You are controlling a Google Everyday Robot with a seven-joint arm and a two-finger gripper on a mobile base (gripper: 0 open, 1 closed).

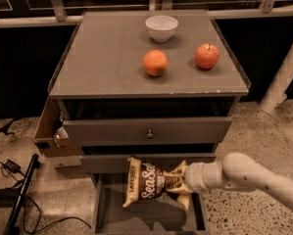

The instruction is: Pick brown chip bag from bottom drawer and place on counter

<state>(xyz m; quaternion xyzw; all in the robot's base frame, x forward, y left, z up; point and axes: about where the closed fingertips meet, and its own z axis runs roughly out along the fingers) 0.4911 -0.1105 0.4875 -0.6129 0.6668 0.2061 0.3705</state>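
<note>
The brown chip bag, dark brown with cream ends and white "Sea Salt" lettering, hangs above the open bottom drawer, in front of the lower drawer front. My gripper reaches in from the right on a white arm and is shut on the bag's right end. The bag is lifted clear of the drawer floor. The grey counter is the cabinet top above.
On the counter stand a white bowl, an orange and a red apple. Two knobbed drawer fronts lie between drawer and counter. A cardboard box stands at the cabinet's left. Cables lie on the floor at left.
</note>
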